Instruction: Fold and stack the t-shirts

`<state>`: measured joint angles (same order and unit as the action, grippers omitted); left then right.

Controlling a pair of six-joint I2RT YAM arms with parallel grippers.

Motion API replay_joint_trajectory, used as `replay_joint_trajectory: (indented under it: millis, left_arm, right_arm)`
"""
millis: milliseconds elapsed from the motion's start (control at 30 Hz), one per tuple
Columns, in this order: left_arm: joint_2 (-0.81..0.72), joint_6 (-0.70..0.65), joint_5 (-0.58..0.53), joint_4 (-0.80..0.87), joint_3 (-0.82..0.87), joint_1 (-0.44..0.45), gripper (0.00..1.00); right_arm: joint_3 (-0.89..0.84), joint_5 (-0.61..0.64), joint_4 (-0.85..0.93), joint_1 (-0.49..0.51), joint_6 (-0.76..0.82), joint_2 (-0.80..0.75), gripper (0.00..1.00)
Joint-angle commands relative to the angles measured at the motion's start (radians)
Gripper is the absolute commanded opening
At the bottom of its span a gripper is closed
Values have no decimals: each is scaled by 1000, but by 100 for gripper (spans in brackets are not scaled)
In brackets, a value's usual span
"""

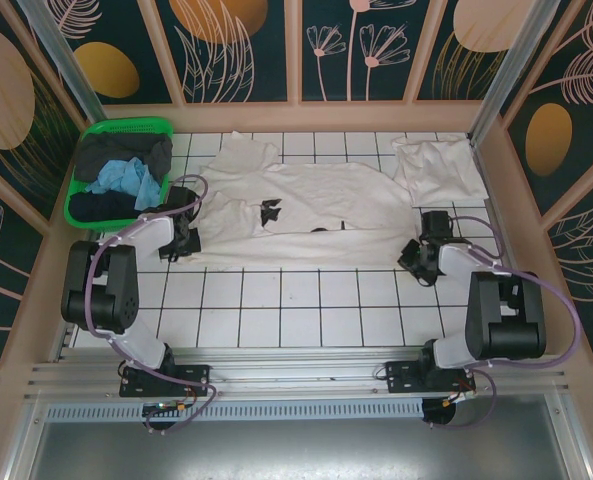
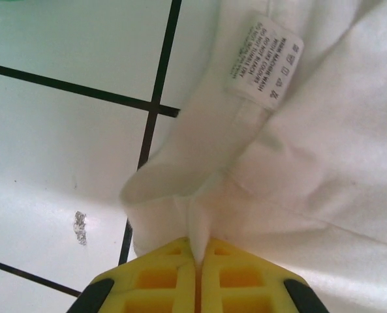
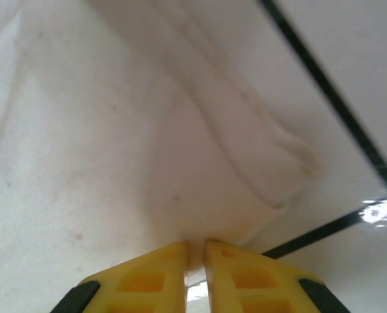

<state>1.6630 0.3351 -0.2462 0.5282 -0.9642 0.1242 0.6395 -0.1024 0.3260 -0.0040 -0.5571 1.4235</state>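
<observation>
Cloth: spread white cotton t-shirt (image 1: 316, 205), thin and heavily wrinkled, lies flat across the far half of the white tiled desk (image 1: 296, 300). It runs several tiles wide, from beside the basket to near the right wall. Its near hem is roughly straight along a tile line. Three small dark patches sit on its middle; cannot tell what they are. The left wrist view shows a sewn white care label (image 2: 265, 62) on a seam, print saying warm machine wash. A second white t-shirt (image 1: 438, 168) lies folded into a rough square in the far right corner, just beside the spread one.

Edges, room: green plastic basket (image 1: 126, 125) in the far left corner holds dark garments (image 1: 126, 155) and a light blue cloth (image 1: 124, 182). The near half of the desk is bare tile. Wooden-framed patterned walls close in on three sides.

Tools: left tool (image 1: 186, 243) is at the shirt's near left corner. In the wrist view its yellow fingers (image 2: 164, 277) are pressed together, with a raised fold of the shirt's edge (image 2: 180, 195) pinched between them. Right tool (image 1: 416, 255) is at the near right corner. Its fingers (image 3: 235, 267) are almost together, a thin slit between them, nipping a gathered peak of the same shirt (image 3: 147, 163).
</observation>
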Motion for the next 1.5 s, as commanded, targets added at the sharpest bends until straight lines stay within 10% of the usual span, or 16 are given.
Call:
replay_joint_trajectory:
  millis: [0, 167, 367, 733, 1233, 1467]
  left_arm:
    - [-22, 27, -61, 43, 21, -9, 8]
    - [-32, 51, -97, 91, 30, -8, 11]
    - [-108, 58, -73, 154, -39, -7, 52]
    - [44, 26, 480, -226, -139, 70, 55]
    - [-161, 213, 324, -267, 350, 71, 65]
    - [-380, 219, 349, -176, 359, 71, 71]
  right_arm:
    - [-34, 51, 112, -32, -13, -42, 14]
    - [-16, 52, 183, -40, -15, -142, 15]
    - [157, 16, 143, 49, 14, -161, 21]
    - [209, 22, -61, 158, -10, 152, 23]
    - [-103, -33, 0, 113, -132, -24, 24]
    - [14, 5, 172, 97, -112, -211, 28]
